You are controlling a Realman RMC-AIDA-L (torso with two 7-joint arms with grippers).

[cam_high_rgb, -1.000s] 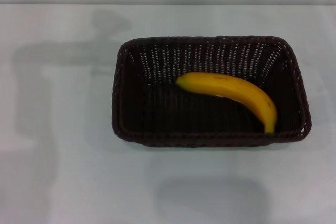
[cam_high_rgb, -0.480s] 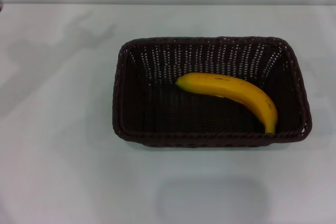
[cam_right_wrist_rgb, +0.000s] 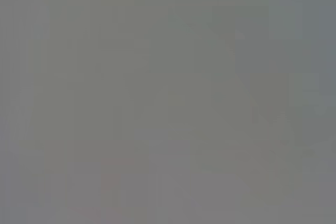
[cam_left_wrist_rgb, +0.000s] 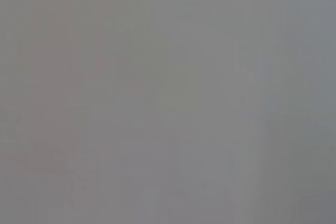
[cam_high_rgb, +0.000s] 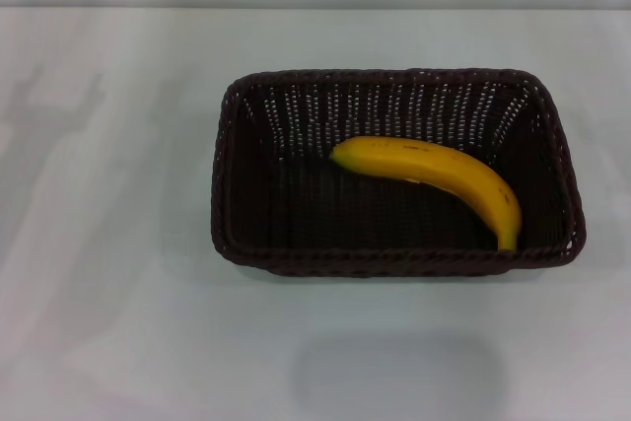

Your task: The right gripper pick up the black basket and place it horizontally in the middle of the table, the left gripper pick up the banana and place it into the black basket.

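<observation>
The black basket (cam_high_rgb: 246, 234) lies lengthwise across the middle of the white table (cam_high_rgb: 108, 273) in the head view. The yellow banana (cam_high_rgb: 434, 176) lies inside it, toward its right half, with the stem end near the right front corner. Neither gripper shows in the head view. Both wrist views show only plain grey.
The table's far edge (cam_high_rgb: 315, 9) runs across the top of the head view, with a grey wall behind it. Faint shadows lie on the table at the left and in front of the basket.
The left gripper, seen at the top of the head view one second ago, has moved out of view to the upper left. The basket and banana have not moved.
</observation>
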